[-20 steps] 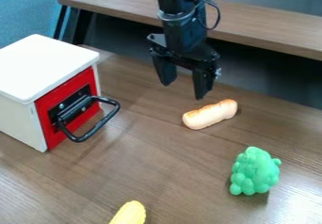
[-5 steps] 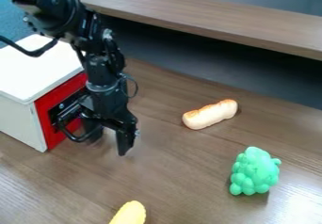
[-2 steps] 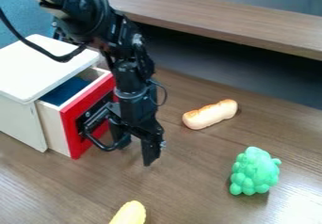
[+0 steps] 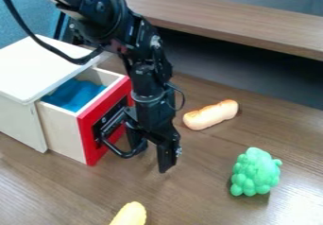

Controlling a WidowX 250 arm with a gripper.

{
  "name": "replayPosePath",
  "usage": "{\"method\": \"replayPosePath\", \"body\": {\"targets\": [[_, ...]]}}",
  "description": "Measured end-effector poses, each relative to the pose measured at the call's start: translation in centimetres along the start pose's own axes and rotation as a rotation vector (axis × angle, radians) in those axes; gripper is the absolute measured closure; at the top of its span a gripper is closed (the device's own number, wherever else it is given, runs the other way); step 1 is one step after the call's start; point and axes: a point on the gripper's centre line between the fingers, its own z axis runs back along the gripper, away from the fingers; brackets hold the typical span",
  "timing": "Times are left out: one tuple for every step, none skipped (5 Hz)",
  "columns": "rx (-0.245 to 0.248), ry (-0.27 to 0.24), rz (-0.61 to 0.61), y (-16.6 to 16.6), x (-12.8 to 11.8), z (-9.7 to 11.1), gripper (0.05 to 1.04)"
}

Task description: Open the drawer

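No text, label, brand, number or sign could be read on anything in the view.

Table (image 4: 195,181) bears box (image 4: 31,70), bun (image 4: 211,115), green cluster (image 4: 255,173), yellow toy (image 4: 131,214).

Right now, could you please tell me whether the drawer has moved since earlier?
Yes. The drawer has slid out of the white cabinet, toward the right of the view; its red front now stands clear of it.

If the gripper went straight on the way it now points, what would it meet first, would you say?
Pointing down, the gripper would probably meet the wooden tabletop first, though the gap below it is unclear.
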Motion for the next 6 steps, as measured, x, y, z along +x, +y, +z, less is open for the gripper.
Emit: {"method": "replayPosePath", "body": {"targets": [[0.002,0.004,-0.037,-0.8,0.2,-0.1,0.084],[-0.001,0.01,-0.048,-1.0,0.1,-0.1,0.084],[-0.005,0.025,-0.053,-1.1,0.0,-0.5,0.084],[0.049,0.012,-0.025,-1.0,-0.3,-0.2,0.084],[0.066,-0.055,-0.003,-0.8,0.2,2.0,0.084],[0.071,-0.111,0.011,-0.9,0.8,4.5,0.084]]}}
